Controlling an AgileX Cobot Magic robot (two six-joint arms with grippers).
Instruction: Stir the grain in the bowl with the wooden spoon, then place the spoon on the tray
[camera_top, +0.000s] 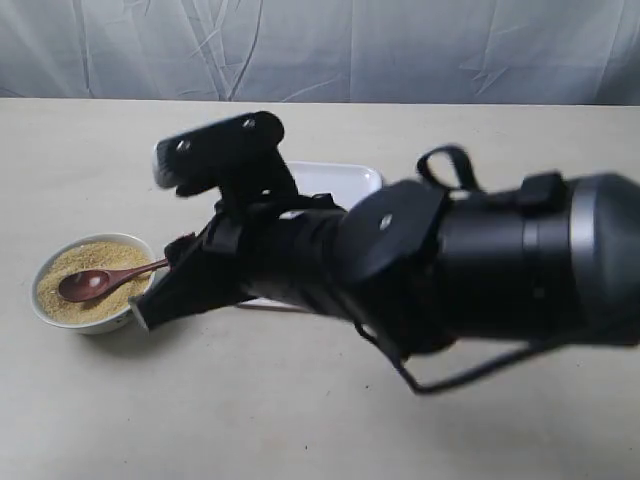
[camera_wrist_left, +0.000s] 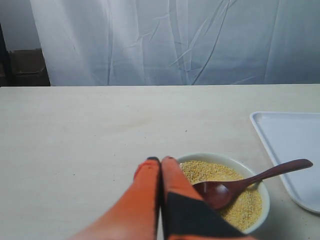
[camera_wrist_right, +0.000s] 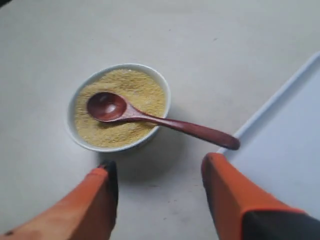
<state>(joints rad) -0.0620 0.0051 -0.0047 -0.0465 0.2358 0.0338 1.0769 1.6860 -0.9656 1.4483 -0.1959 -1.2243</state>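
Pale grey curtain cloth (camera_top: 400, 50) hung behind a plain beige desk (camera_top: 300, 420). On the desk were seen a small round white ceramic bowl (camera_wrist_right: 71, 117), filled with fine golden-yellow grain (camera_wrist_right: 135, 87), and a flat white rectangular plastic tray (camera_wrist_right: 290, 125) near it. The dark reddish-brown glossy wooden spoon (camera_wrist_right: 150, 117) was not held. Its scoop lay on the grain and its slim handle was propped across the rim, with the free end reaching out towards the tray's edge.

The right arm's fingers (camera_wrist_right: 100, 195) were spread wide apart and empty. The handle's end lay just ahead of the gap between them, closer to one finger than the other, and was untouched. The left arm's fingers (camera_wrist_left: 150, 185) were pressed together with nothing between them, and the bowl lay just beyond their tips.

The step in hand was judged to be the reach for the spoon; whether the grain had been stirred could not be told. The next move would call for the right fingers to be advanced and lowered until the handle sat between them. They would then be closed near its end, gently enough that the bowl was not tipped.
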